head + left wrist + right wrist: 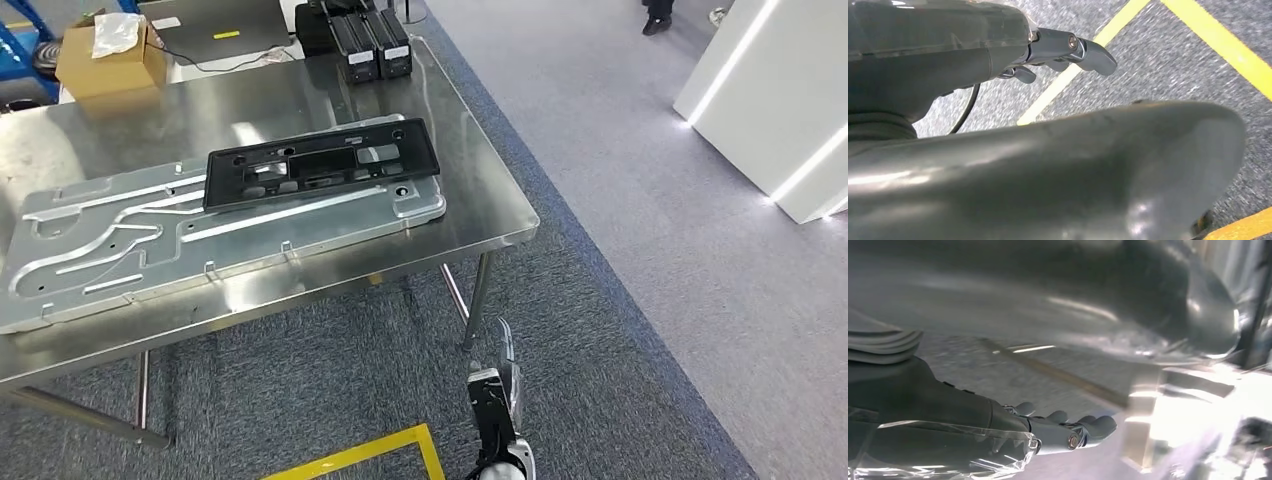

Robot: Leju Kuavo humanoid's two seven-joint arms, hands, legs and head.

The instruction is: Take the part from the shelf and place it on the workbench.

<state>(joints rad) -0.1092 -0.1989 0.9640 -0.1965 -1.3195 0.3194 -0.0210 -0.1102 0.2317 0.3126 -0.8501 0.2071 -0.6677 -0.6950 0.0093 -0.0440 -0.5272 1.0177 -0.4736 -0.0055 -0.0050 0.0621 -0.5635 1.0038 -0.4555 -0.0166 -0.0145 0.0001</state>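
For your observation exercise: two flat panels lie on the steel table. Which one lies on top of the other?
The black plastic frame with cut-outs; it lies across the far edge of the larger silver grooved metal plate.

i count one steel bench (480, 200). on it lies one large silver plate (120, 250), and one black part (320, 160) rests on top of that plate. at the far end i see two black boxes (372, 45) side by side, one cardboard box (110, 60) and one laptop (220, 35). on the floor, one yellow line (370, 455) in my head view. one hand (495, 400) shows there, and one in each wrist view.
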